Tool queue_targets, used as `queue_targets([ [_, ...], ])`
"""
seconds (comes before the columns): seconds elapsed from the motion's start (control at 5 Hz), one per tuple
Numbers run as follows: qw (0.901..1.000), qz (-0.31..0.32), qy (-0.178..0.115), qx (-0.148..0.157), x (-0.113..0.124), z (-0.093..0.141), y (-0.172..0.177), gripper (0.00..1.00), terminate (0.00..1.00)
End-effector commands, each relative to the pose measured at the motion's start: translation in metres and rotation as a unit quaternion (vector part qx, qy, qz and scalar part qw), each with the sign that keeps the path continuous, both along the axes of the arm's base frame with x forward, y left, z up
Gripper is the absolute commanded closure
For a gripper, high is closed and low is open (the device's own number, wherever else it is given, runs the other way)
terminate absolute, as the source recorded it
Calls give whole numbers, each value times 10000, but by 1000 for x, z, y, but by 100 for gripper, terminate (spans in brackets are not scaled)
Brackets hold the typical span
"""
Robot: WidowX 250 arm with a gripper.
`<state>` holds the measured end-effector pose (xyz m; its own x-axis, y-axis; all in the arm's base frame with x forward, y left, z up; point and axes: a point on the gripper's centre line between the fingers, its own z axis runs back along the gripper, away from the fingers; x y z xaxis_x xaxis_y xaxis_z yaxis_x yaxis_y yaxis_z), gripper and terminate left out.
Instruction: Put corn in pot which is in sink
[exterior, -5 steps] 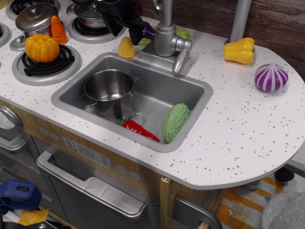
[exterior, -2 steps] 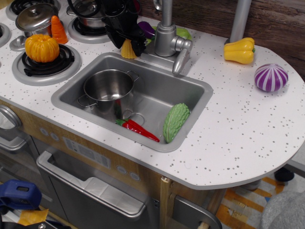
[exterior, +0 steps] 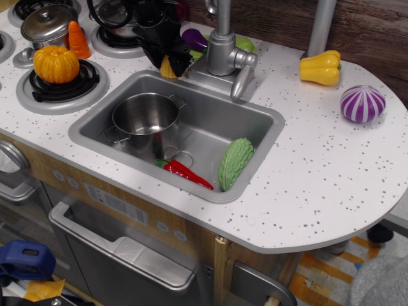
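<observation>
The yellow corn (exterior: pixel 167 67) stands on the white counter just behind the sink (exterior: pixel 255 127), left of the faucet base. My black gripper (exterior: pixel 168 62) has come down over it. Its fingers (exterior: pixel 155 56) stand on both sides of the corn and hide most of it, so only the lower part shows. I cannot tell whether they press on it. The shiny lidless pot (exterior: pixel 144 115) stands empty in the left part of the sink, in front of the corn and a little to its left.
A red chili (exterior: pixel 185 172) and a green bitter gourd (exterior: pixel 234 162) lie in the sink. The silver faucet (exterior: pixel 224 44) rises right beside the gripper. An orange pumpkin (exterior: pixel 56 64), an orange carrot (exterior: pixel 78 39) and a lidded pot (exterior: pixel 48 24) are on the stove. A yellow pepper (exterior: pixel 320 67) and a purple vegetable (exterior: pixel 362 103) lie at the right.
The gripper has come down onto the corn, and its fingers now cover more of it. The corn has stayed in its place on the counter.
</observation>
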<state>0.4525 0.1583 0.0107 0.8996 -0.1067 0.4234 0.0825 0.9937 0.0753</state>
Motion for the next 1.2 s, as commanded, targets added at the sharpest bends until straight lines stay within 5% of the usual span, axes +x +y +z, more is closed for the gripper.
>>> queue_targets([
  [0.0, 9991, 45, -173, 378, -5, 38, 0, 100, 0],
  [0.4, 9952, 254, 119, 936, -35, 72, -5, 100, 0],
  [1.0, 9896, 949, 884, 623, -74, 71, -6, 100, 0],
])
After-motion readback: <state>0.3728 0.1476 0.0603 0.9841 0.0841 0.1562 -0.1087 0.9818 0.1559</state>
